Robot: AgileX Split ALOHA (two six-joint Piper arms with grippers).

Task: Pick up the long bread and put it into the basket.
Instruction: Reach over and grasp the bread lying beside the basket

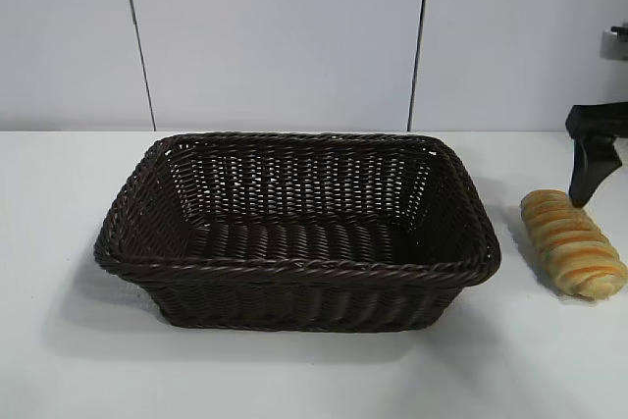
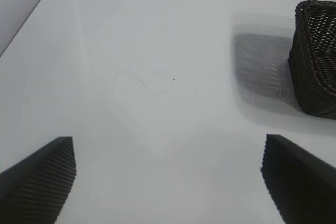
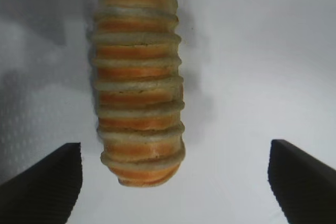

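- Golden-striped long bread (image 1: pixel 573 243) lies on the white table (image 1: pixel 294 380) just beside the basket's (image 1: pixel 294 272) right end, not touching it, nothing in the basket yet.
- Right gripper (image 3: pixel 176 174) hangs over the loaf's far end, fingers spread wide. The loaf sits closer to one finger (image 3: pixel 50 177), so I'd centre first, drop straight down across the ridges, and squeeze gently since it looks soft.
- Left gripper (image 2: pixel 168 174) is parked off the basket's left side, spread wide too, over bare table.
- Exterior view cuts off most of the right arm, so its height above the loaf is hard to judge.
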